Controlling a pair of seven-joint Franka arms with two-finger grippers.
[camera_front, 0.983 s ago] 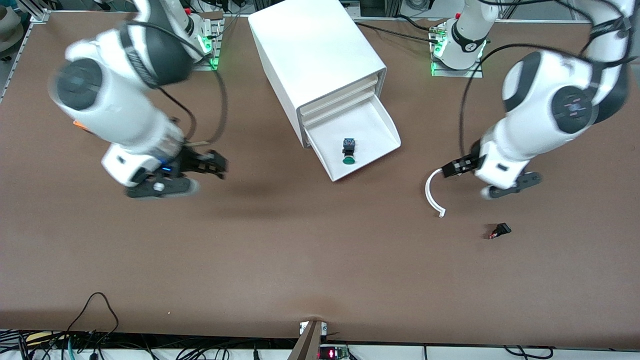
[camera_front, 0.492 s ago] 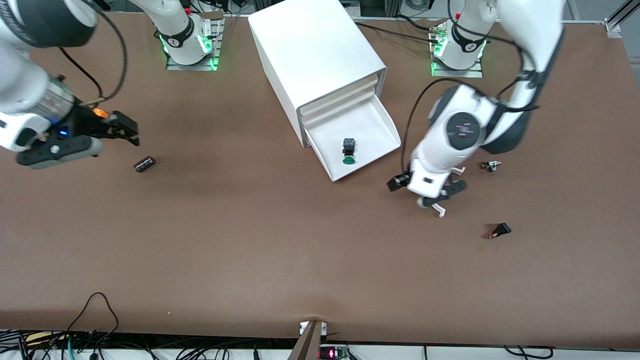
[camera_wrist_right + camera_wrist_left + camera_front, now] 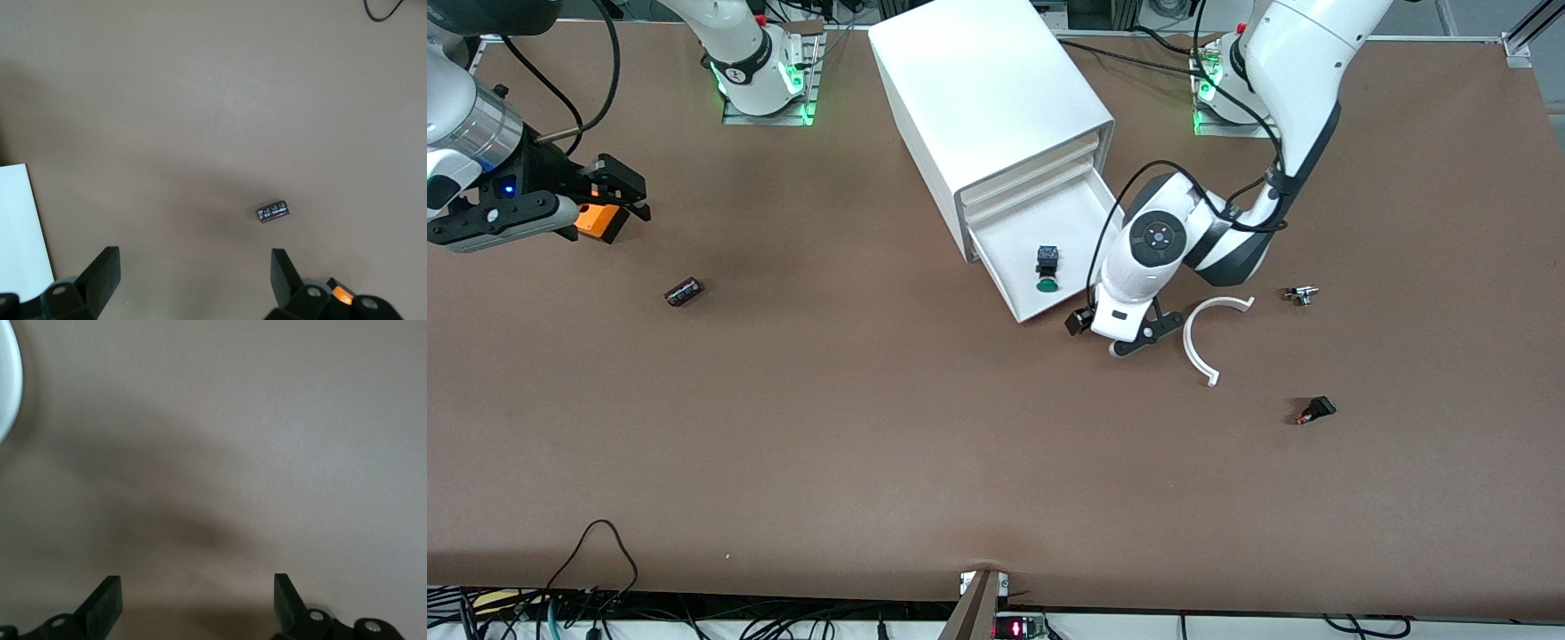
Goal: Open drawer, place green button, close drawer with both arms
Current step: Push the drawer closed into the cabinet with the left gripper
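Button (image 3: 1047,269) lies in the pulled-out drawer (image 3: 1089,218), so I judge only closing remains. My left gripper (image 3: 1107,333), fingers spread and empty, sits low by the drawer's front corner, placed to push. Right gripper (image 3: 618,191), spread, waits over the table's end.

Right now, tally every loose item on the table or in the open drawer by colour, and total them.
Green-capped black push button: 1
Orange block: 1
Dark maroon cylinder: 1
White curved plastic strip: 1
Small silver metal part: 1
Small black part with red tip: 1
Total: 6
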